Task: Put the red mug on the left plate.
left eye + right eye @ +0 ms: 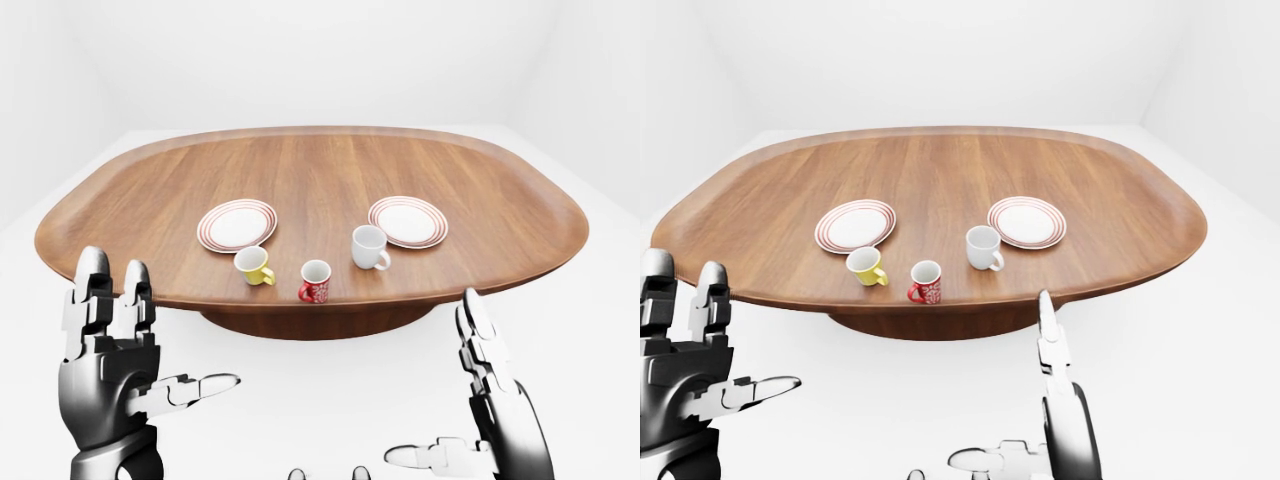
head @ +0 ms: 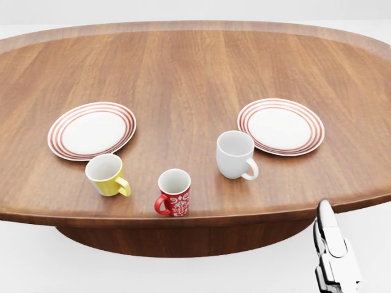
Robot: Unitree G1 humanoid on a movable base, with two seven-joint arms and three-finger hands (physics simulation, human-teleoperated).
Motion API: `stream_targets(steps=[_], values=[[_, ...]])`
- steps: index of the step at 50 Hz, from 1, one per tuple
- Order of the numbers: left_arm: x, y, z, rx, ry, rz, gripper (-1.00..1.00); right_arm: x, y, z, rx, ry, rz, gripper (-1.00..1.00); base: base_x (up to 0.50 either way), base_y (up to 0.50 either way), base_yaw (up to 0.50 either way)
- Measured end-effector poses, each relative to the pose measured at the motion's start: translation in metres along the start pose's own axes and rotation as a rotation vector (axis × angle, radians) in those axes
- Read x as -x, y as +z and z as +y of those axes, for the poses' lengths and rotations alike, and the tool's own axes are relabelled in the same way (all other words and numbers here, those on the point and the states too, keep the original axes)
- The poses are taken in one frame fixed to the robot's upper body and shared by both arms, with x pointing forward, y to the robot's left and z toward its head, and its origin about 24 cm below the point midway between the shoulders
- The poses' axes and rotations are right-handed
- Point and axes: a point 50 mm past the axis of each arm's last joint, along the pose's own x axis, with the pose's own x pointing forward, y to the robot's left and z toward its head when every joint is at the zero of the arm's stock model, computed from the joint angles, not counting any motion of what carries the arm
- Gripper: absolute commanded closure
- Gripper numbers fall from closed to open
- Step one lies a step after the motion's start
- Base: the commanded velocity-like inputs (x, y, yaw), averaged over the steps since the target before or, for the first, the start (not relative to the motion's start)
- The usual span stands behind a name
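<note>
Pre-grasp — both hands spread, holding nothing, below the table [image 1: 520, 225] edge

Red mug [image 2: 174, 193] stands near the edge, between yellow mug [image 2: 107, 174] and white mug [image 2: 235, 154]; left plate [image 2: 91, 130] beyond. Bring left hand [image 1: 105, 350] in — clear the yellow mug

- Oval wooden table [image 2: 195, 67] on a white floor [image 1: 300, 390].
- Two red-ringed plates — left plate [image 2: 92, 130] and right plate [image 2: 281, 127] — well apart.
- Nearer the table's bottom edge in the head view: yellow mug [image 2: 107, 175], red mug [image 2: 174, 192], white mug [image 2: 235, 155], all upright.
</note>
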Motion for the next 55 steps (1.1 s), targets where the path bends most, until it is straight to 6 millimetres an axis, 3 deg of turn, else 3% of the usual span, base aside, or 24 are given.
stream_targets(steps=[55], values=[[0.0007, 0.0010, -0.0028, -0.004, -0.030, 0.000, -1.00, -0.0020, 0.0046, 0.0025, -0.002, 0.023, -0.032, -1.00, 0.12, 0.50, 0.00]])
